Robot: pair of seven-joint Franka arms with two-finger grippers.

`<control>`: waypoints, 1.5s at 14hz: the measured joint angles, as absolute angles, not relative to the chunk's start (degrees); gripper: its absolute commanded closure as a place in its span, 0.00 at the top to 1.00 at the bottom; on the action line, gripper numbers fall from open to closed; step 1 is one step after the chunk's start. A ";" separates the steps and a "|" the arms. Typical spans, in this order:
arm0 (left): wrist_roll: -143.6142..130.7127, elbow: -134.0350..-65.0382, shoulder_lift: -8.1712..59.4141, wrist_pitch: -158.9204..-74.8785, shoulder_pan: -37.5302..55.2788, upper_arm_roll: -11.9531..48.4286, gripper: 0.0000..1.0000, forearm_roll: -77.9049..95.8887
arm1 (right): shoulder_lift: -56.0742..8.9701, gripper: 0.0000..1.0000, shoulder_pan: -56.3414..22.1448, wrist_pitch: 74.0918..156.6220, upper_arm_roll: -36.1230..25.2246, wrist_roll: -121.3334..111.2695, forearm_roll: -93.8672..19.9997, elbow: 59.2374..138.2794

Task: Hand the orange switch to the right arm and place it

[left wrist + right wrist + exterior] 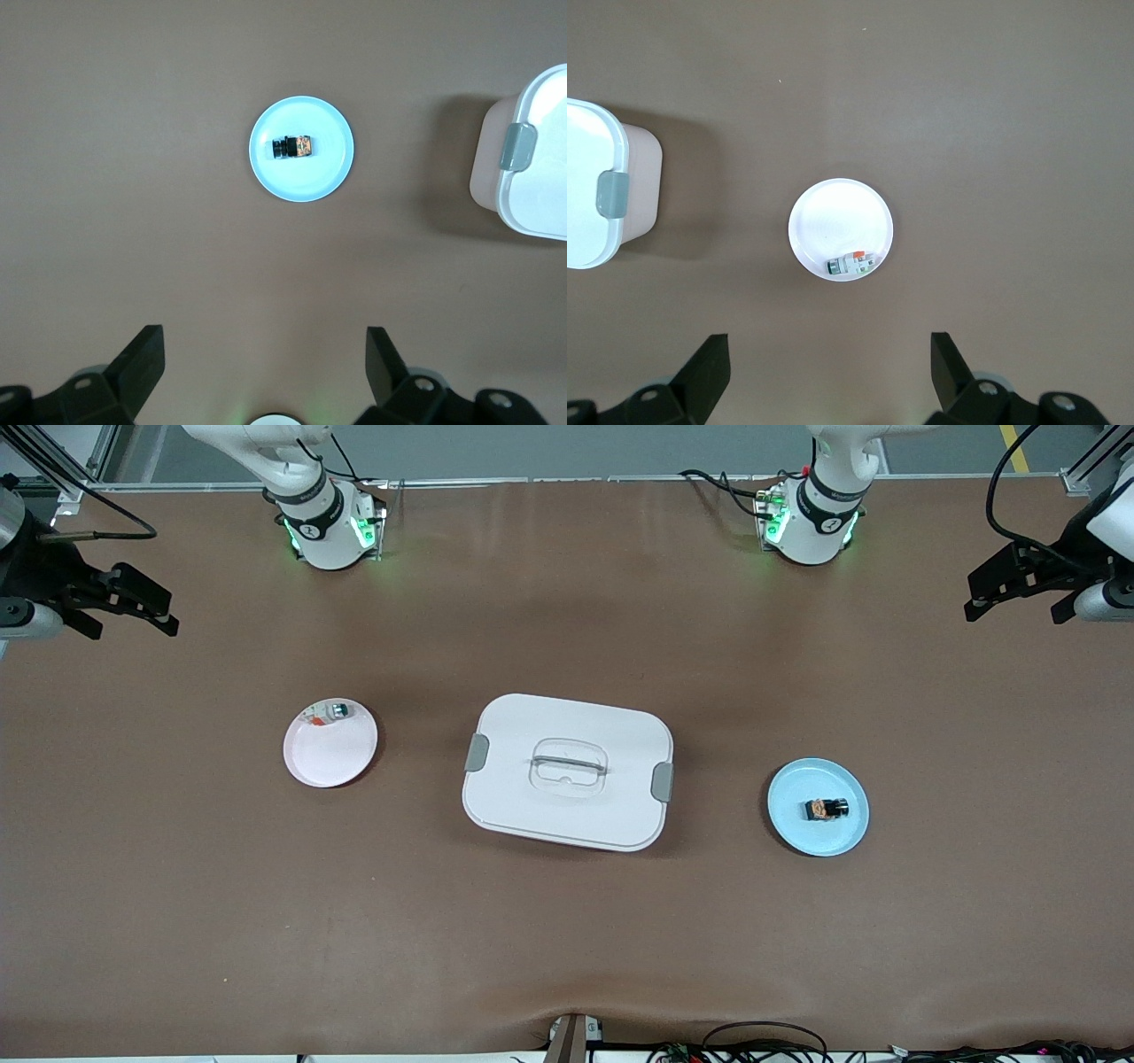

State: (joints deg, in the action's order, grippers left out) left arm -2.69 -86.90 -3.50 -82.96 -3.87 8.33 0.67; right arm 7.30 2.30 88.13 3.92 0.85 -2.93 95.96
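Note:
The orange switch (826, 809), a tiny black block with orange on top, lies on a light blue plate (795, 819) toward the left arm's end of the table. It also shows in the left wrist view (293, 147) on that plate (301, 183). My left gripper (1015, 613) hangs open and empty high over the table's edge at that end, well away from the plate; its open jaws show in the left wrist view (263, 335). My right gripper (131, 627) is open and empty over the other end, also seen in its wrist view (829, 340).
A white lidded box (568, 771) with grey clips sits mid-table between the plates. A pink plate (328, 762) toward the right arm's end holds a tiny pale piece with a greenish top (339, 710), also seen in the right wrist view (852, 264).

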 measured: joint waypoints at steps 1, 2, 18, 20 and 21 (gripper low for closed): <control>-3.07 -86.90 -3.50 -82.96 -3.87 8.33 1.00 0.67 | 7.30 1.00 2.28 88.09 3.92 0.85 -2.92 95.96; -3.49 -86.90 -3.49 -82.96 -3.86 8.34 1.00 0.67 | 7.30 1.00 2.28 88.05 3.92 0.85 -2.87 95.96; -3.60 -102.26 4.17 -109.09 -3.87 8.53 1.00 -1.47 | 7.30 1.00 2.27 87.24 3.72 0.86 -2.09 95.97; -3.60 -107.67 4.80 -116.82 -3.86 8.56 1.00 -1.48 | 7.30 1.00 2.27 87.21 3.72 0.86 -2.09 95.97; -3.59 -109.86 5.33 -119.97 -3.86 8.57 1.00 -1.48 | 7.30 1.00 2.27 87.19 3.72 0.86 -2.09 95.97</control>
State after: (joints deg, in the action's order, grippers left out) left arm -3.59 -109.86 5.33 -119.97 -3.86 8.57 -1.48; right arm 7.30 2.27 87.19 3.72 0.86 -2.09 95.97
